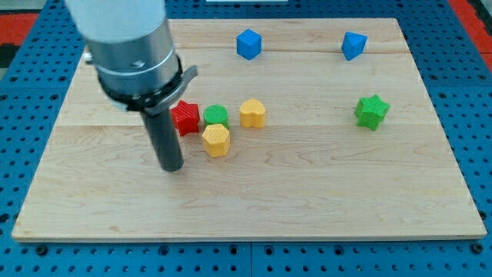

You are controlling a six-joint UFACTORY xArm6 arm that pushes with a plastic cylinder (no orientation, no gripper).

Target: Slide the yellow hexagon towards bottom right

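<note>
The yellow hexagon (217, 140) lies left of the board's middle. My tip (172, 167) rests on the board to its left and slightly lower, a short gap apart from it. A green block (216, 115) sits just above the hexagon, touching it. A red star-shaped block (185, 117) sits to the upper left of the hexagon, close to my rod. A yellow heart-shaped block (252, 113) sits to the hexagon's upper right.
A blue cube (248, 44) and a second blue block (354, 45) lie near the view's top. A green star (372, 111) lies at the right. The wooden board (323, 200) ends on a blue pegboard surround.
</note>
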